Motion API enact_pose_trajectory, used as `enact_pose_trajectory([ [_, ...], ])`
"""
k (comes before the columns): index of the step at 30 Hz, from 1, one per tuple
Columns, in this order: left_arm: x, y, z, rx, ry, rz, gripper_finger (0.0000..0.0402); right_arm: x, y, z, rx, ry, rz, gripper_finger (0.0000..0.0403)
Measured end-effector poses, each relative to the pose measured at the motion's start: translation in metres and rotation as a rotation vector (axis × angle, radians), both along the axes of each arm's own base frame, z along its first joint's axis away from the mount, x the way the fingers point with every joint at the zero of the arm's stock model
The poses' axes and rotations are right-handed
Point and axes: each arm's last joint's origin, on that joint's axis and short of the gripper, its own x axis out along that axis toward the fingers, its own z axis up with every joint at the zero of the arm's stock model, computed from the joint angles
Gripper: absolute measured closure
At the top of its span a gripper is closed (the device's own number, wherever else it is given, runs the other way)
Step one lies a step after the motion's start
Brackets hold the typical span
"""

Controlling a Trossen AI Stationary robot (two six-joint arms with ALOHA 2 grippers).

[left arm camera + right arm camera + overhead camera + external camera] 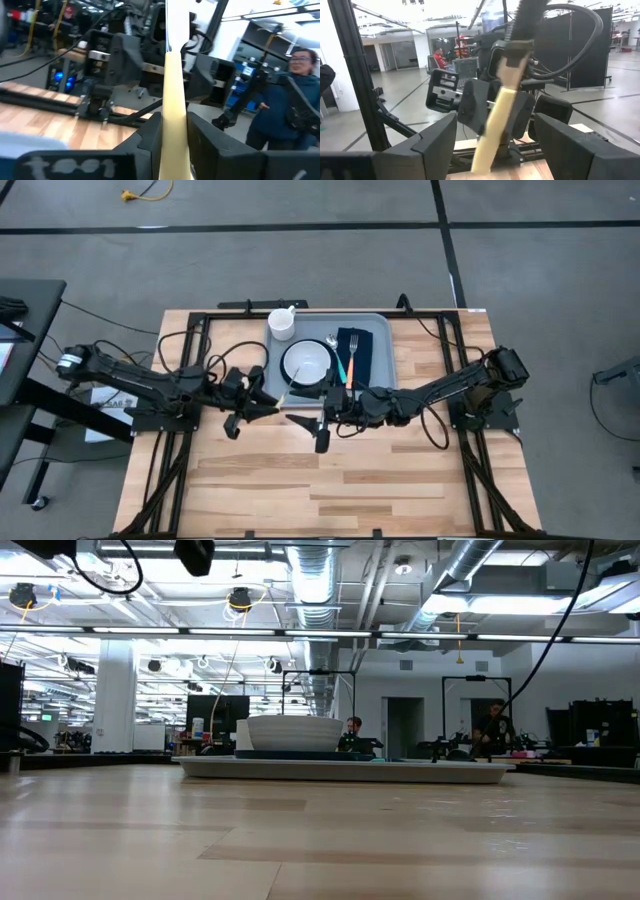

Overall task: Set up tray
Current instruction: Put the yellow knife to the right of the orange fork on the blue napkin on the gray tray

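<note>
The grey-blue tray [380, 370] lies at the table's far middle. It carries a white mug [283, 322], a white bowl [305, 363] on a dark plate, and a fork and spoon on a navy napkin [360, 350]. My left gripper [272, 407] hovers off the tray's near-left corner, shut on a cream-handled knife [290, 389]. My right gripper [322, 423] faces it from the right, open. In the right wrist view its fingers [437, 142] stand wide on either side of the knife's handle [497, 115] without touching it. My left gripper [174, 122] pinches the knife's cream handle [174, 95] between its two fingers. The handle runs on past the fingertips, with the pale blade [176, 22] beyond it. The knife is lifted clear of the table and the tray.
Bare wooden table [330, 490] spreads wide on the near side of both arms. Black frame rails [190, 370] run along the table's left and right sides. In the low view the tray [340, 770] sits far across the table. A person [295, 100] stands beyond the table.
</note>
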Motion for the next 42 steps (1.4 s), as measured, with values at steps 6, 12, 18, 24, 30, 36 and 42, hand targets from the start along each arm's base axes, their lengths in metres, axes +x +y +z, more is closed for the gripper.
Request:
enact_pose_trajectory([
  [6, 0.008, -0.003, -0.004, 0.013, -0.012, -0.045, 0.0338, 0.000, -0.001, 0.000, 0.000, -0.001, -0.001, 0.0142],
  [12, 0.015, -0.005, -0.006, 0.011, -0.040, -0.059, 0.0338, 0.000, -0.001, 0.000, 0.001, -0.004, 0.000, 0.0142],
  [18, 0.022, -0.007, -0.009, 0.003, -0.050, -0.079, 0.0338, 0.000, -0.001, 0.000, 0.001, -0.004, 0.000, 0.0142],
  [24, 0.034, -0.009, -0.009, 0.007, -0.026, -0.086, 0.0338, 0.001, -0.003, 0.001, 0.003, -0.007, -0.007, 0.0142],
  [30, 0.040, -0.011, -0.007, 0.014, -0.026, -0.106, 0.0338, 0.001, -0.003, 0.001, 0.003, -0.007, -0.008, 0.0150],
  [36, 0.040, -0.011, -0.007, 0.021, -0.022, -0.093, 0.0338, 0.001, -0.003, 0.001, 0.003, -0.007, -0.004, 0.0239],
  [42, 0.040, -0.010, -0.008, 0.038, -0.011, -0.079, 0.0338, 0.001, -0.002, 0.001, 0.009, -0.009, 0.016, 0.0377],
])
